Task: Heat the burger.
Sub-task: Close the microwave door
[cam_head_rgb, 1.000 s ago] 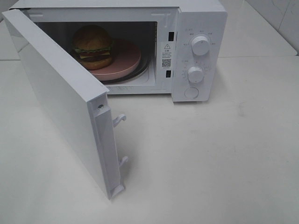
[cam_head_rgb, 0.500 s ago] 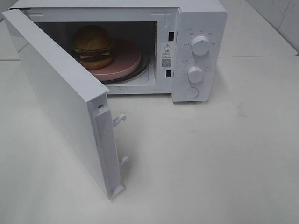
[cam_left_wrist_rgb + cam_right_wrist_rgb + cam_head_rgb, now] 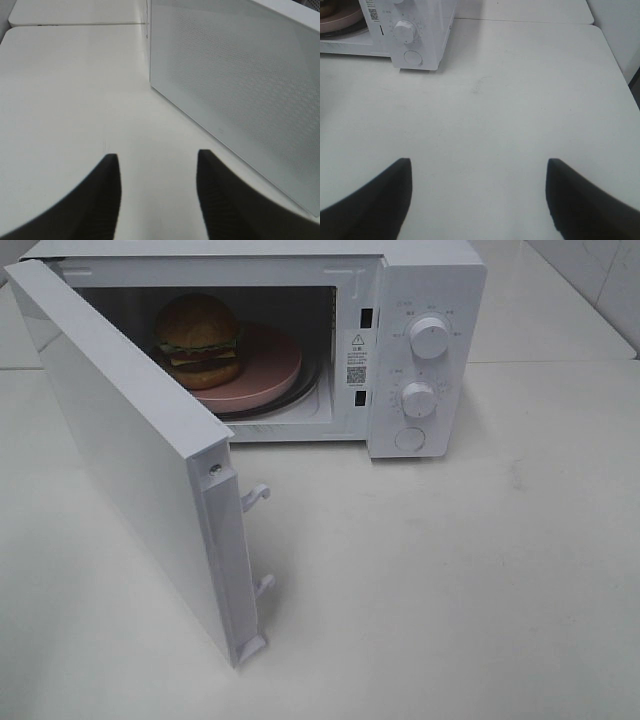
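Observation:
The burger (image 3: 198, 338), with a golden-brown bun over lettuce and dark filling, sits on a pink round plate (image 3: 270, 375) inside the white microwave (image 3: 430, 280). The microwave door (image 3: 130, 450) is swung wide open toward the front left. Neither arm shows in the high view. In the left wrist view my left gripper (image 3: 159, 165) hovers over the table beside the door's outer face (image 3: 240, 85), fingers apart with nothing between them. My right gripper (image 3: 479, 170) is open over bare table, some way in front of the microwave's control panel (image 3: 427, 30).
The control panel carries two white knobs (image 3: 429, 338) (image 3: 418, 399) and a round button (image 3: 409, 438). Two latch hooks (image 3: 256, 496) stick out from the door's free edge. A table seam (image 3: 550, 362) runs behind the microwave's right side. A tiled wall (image 3: 610, 280) stands at the far right.

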{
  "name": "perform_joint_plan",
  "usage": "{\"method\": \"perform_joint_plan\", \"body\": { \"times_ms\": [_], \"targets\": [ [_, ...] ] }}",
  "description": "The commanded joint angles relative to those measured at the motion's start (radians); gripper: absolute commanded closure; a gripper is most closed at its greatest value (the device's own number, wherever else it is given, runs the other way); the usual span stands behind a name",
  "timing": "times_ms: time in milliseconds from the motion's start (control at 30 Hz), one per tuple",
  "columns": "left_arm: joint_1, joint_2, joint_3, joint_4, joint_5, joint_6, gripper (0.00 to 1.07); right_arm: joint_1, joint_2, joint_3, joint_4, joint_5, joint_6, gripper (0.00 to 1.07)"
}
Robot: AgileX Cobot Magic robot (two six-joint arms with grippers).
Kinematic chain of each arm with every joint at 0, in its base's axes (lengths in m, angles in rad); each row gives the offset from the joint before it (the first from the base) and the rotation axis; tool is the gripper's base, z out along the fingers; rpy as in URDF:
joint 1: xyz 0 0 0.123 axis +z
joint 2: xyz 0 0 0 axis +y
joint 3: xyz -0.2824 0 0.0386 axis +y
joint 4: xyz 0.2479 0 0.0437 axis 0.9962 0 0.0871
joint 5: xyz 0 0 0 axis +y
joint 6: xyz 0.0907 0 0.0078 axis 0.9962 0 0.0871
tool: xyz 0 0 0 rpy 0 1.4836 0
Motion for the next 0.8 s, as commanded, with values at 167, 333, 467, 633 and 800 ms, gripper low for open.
{"method": "perform_joint_plan", "body": {
  "times_ms": [167, 333, 467, 633, 800],
  "targets": [
    [-0.004, 0.076, 0.037, 0.001, -0.195, 0.001, 1.02, -0.007, -0.03, 0.003, 0.001, -0.006, 0.007, 0.35],
    [-0.004, 0.177, 0.037, 0.001, -0.338, 0.002, 1.07, -0.007, -0.03, 0.003, 0.001, -0.006, 0.007, 0.35],
    [-0.004, 0.237, 0.046, 0.001, -0.443, 0.003, 1.07, -0.007, -0.03, 0.003, 0.001, -0.006, 0.007, 0.35],
    [-0.004, 0.343, 0.088, 0.001, -0.648, 0.003, 1.07, -0.007, -0.03, 0.003, 0.001, -0.006, 0.007, 0.35],
    [-0.004, 0.446, 0.14, 0.005, -0.882, 0.003, 1.07, -0.007, -0.03, 0.003, 0.001, -0.006, 0.007, 0.35]
  ]
}}
